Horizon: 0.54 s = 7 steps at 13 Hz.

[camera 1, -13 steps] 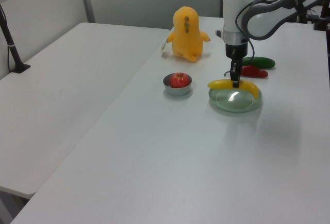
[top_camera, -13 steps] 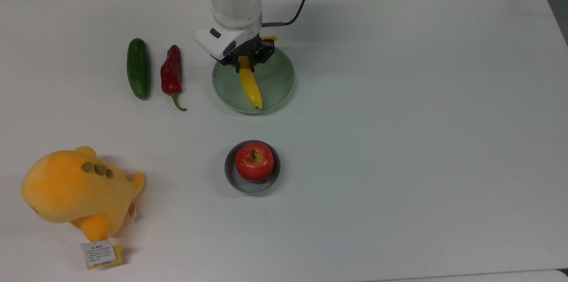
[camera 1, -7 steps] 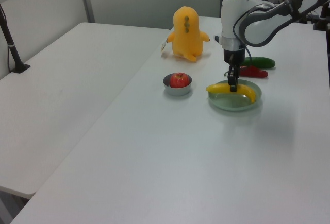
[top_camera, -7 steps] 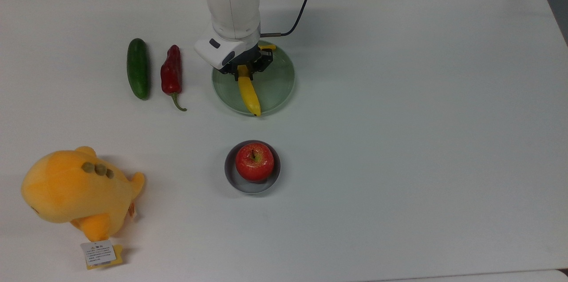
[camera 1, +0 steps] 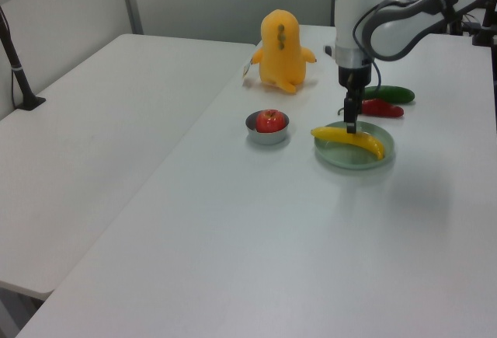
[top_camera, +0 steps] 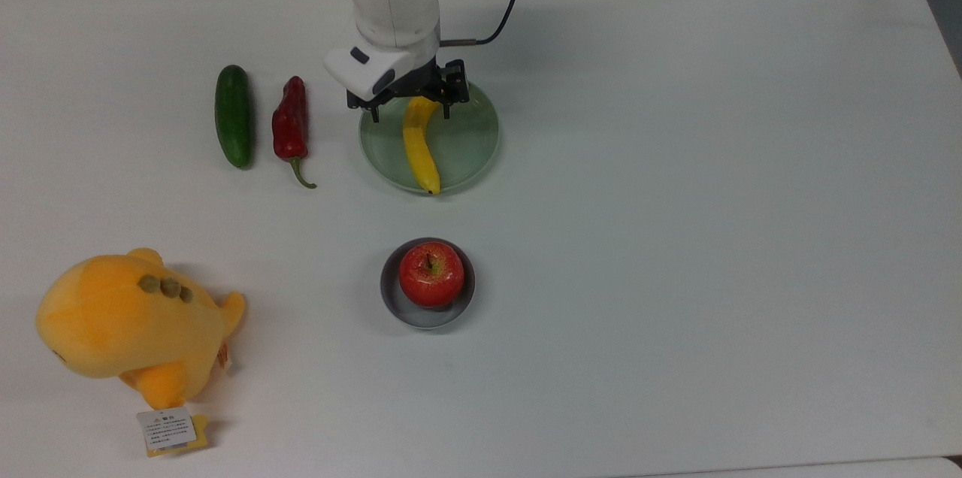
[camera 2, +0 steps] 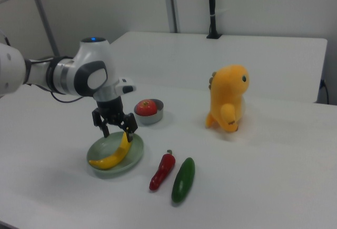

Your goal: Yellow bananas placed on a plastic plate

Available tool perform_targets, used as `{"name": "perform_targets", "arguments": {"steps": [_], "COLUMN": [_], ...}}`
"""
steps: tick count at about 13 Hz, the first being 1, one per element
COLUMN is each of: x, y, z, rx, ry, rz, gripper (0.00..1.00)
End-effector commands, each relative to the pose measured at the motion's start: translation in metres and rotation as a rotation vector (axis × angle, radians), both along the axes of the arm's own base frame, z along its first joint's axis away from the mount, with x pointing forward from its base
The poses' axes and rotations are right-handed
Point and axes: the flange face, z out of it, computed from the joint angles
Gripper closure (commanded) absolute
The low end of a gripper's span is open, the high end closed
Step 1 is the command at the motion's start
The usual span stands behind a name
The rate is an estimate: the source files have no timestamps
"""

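From the top view: yellow banana [top_camera: 418, 146] lies on the pale green plastic plate [top_camera: 477, 134], running from the plate's far rim to its near rim, dark tip just reaching the near edge. Claw [top_camera: 409, 107] sits over the banana's stem end, fingers spread, one on each side of the fruit and not pressing it. My reading: the fruit is set down and let go. Green cucumber [top_camera: 233, 116] and red pepper [top_camera: 291, 125] lie side by side on the white bench [top_camera: 676, 237] at the top view's left of the plate, well apart from it. Red apple [top_camera: 431, 274] sits in a small grey bowl [top_camera: 391, 297] nearer the camera. Orange plush toy [top_camera: 128, 324] at the bottom left.

Left view: banana [camera 1: 351, 137] rests across the plate [camera 1: 353, 158]. Claw [camera 1: 351, 127] points straight down just above the fruit's middle. Apple [camera 1: 269, 120] and bowl left of the plate; plush toy [camera 1: 281, 41] behind.

Right view: claw [camera 2: 116, 129] plainly spread, fingertips straddling the banana [camera 2: 113, 152] at its raised end. Plate [camera 2: 134, 155] carries the fruit's whole length. Pepper [camera 2: 162, 172] and cucumber [camera 2: 183, 179] lie just to the plate's right. Placement looks complete; a straight lift should clear it.
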Motion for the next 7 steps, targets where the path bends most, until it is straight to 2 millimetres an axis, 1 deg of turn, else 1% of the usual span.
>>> {"name": "perform_targets", "arguments": {"steps": [1, 2, 3, 4, 5, 6, 7], "x": [-0.014, -0.015, -0.014, -0.012, -0.010, -0.013, -0.020], "y": [0.005, 0.006, 0.006, 0.006, 0.003, 0.000, -0.003], "z": [0.066, 0.083, 0.104, 0.136, 0.158, 0.179, 0.198], "rx": [0.012, 0.006, 0.004, 0.004, 0.008, 0.012, 0.014], "ry": [-0.047, -0.046, -0.055, -0.062, -0.073, -0.070, -0.065], "rz": [-0.063, -0.101, -0.151, -0.210, -0.230, -0.235, -0.240], "gripper": [0.00, 0.00, 0.00, 0.00, 0.00, 0.00, 0.00]}}
